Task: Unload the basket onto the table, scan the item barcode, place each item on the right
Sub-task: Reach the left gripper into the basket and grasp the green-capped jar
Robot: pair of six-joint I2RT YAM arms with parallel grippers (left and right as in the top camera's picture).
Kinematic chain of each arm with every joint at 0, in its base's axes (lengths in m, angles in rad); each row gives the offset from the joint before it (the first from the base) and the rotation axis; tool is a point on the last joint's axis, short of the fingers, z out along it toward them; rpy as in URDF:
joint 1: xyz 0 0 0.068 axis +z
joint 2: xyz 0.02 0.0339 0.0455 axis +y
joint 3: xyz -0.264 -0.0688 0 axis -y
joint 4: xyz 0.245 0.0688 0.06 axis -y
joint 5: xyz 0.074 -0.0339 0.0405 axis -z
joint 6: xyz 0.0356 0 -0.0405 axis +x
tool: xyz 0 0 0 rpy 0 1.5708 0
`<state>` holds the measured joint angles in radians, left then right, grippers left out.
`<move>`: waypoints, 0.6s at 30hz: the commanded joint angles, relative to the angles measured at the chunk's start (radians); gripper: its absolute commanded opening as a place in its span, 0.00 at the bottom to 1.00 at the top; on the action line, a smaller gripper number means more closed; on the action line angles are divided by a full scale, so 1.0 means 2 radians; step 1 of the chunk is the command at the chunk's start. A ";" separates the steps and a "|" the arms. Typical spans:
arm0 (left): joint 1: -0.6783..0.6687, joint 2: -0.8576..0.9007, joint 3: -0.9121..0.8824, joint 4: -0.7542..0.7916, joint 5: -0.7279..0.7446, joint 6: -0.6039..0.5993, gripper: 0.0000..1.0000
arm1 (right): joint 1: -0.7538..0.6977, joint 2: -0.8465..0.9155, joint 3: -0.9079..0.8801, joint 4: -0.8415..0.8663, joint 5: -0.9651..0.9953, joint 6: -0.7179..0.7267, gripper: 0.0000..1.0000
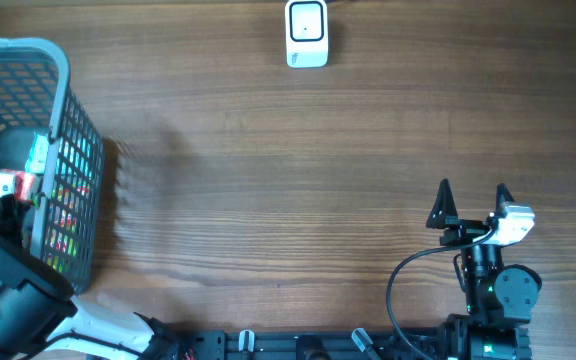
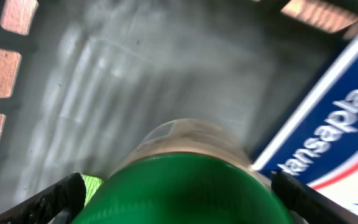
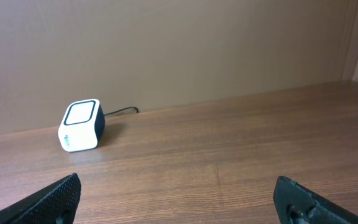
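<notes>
My left gripper (image 2: pixel 179 193) is down inside the grey wire basket (image 1: pixel 63 110) at the table's left. Its black fingers (image 2: pixel 58 196) stand wide on either side of a round container with a green lid (image 2: pixel 185 186). A thin gap shows by the left finger; on the right I cannot tell whether finger and lid touch. The white barcode scanner (image 1: pixel 307 33) sits at the far edge of the table and also shows as the scanner (image 3: pixel 82 126) in the right wrist view. My right gripper (image 1: pixel 473 200) rests open and empty near the front right.
A blue and white Hansaplast box (image 2: pixel 334 118) lies just right of the green-lidded container in the basket. Other colourful packages (image 1: pixel 38 165) show through the mesh. The scanner's cable (image 3: pixel 120 111) runs off behind it. Bare wooden table (image 1: pixel 288 180) lies between basket and right arm.
</notes>
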<state>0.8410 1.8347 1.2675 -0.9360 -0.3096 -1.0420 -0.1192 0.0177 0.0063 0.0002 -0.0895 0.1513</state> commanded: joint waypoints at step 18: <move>0.004 -0.063 0.083 -0.066 0.048 -0.004 0.55 | 0.002 0.000 -0.001 0.003 -0.006 -0.009 1.00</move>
<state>0.8410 1.8191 1.3010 -1.0142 -0.2607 -1.0531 -0.1192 0.0177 0.0063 0.0002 -0.0895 0.1513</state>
